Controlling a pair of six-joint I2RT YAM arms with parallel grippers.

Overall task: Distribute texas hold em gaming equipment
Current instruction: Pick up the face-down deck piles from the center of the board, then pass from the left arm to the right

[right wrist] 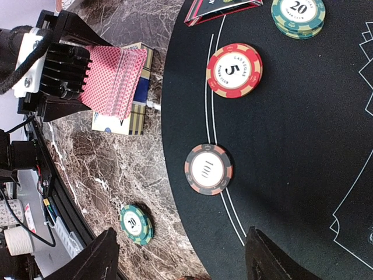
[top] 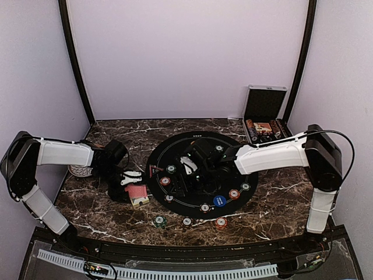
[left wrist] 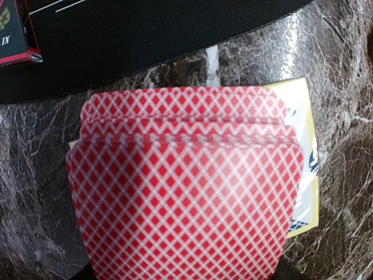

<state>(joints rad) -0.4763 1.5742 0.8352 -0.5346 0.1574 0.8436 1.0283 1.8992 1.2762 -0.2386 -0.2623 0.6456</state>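
My left gripper (top: pixel 128 182) is shut on a small fan of red-backed playing cards (left wrist: pixel 186 192), just left of the round black mat (top: pixel 198 146). In the right wrist view the same cards (right wrist: pixel 113 79) stick out of the left gripper (right wrist: pixel 76 81) over a white and yellow flat box or card (right wrist: pixel 125 119). My right gripper (right wrist: pixel 183 259) hangs open over the mat's left rim, nothing between its fingers. A black and orange 100 chip (right wrist: pixel 208 169) lies just ahead of it. A red 5 chip (right wrist: pixel 234 70) and a green 20 stack (right wrist: pixel 298 14) lie farther along.
Several more chips ring the mat, among them a blue one (top: pixel 220 200). A green chip (top: pixel 159 221) and an orange one (top: pixel 221 221) sit on the marble near the front edge. A patterned plate (top: pixel 78 171) lies far left. The open silver case (top: pixel 265 116) stands back right.
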